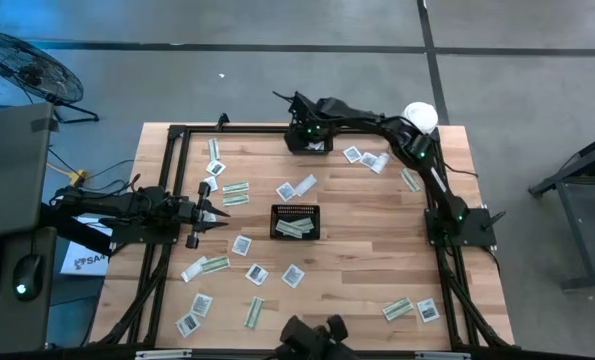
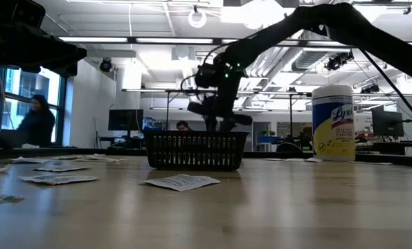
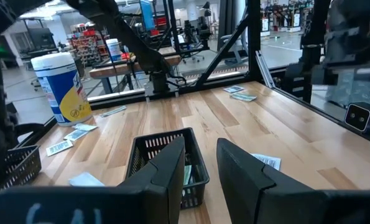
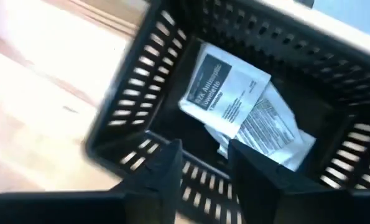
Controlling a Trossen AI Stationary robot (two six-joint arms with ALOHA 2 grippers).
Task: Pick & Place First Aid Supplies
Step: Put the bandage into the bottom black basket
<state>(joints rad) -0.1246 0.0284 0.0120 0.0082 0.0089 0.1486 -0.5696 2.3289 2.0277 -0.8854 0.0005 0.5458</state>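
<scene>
a pale wooden surface (image 1: 357,250) stands in a large open workshop with a grey floor, framed by black rails, and it is littered with the first aid supplies (image 1: 295,275): square white packets and narrow green-and-white strips lie all over the surface, most thickly on the left half.

two black baskets are in play. the centre basket (image 1: 295,221) holds a few green strips. the far basket (image 1: 308,143) sits at the back edge, and the right wrist view shows white printed packets (image 4: 234,102) lying inside it.

the right claw (image 4: 203,158) hovers directly over that far basket, its fingers narrowly apart with nothing between them, which reads as a packet just dropped or a reach about to start; i cannot say which. the left claw (image 1: 217,210) is held high over the left side of the surface, pointing toward the centre basket, fingers a little apart and empty, with packets just beside it.

judging by the count, the task is in its early part: only a handful of supplies lie in the baskets, and roughly two dozen are scattered outside them, including a pair near the front right corner (image 1: 413,309) and several beside the white-and-yellow canister (image 2: 332,123).
</scene>
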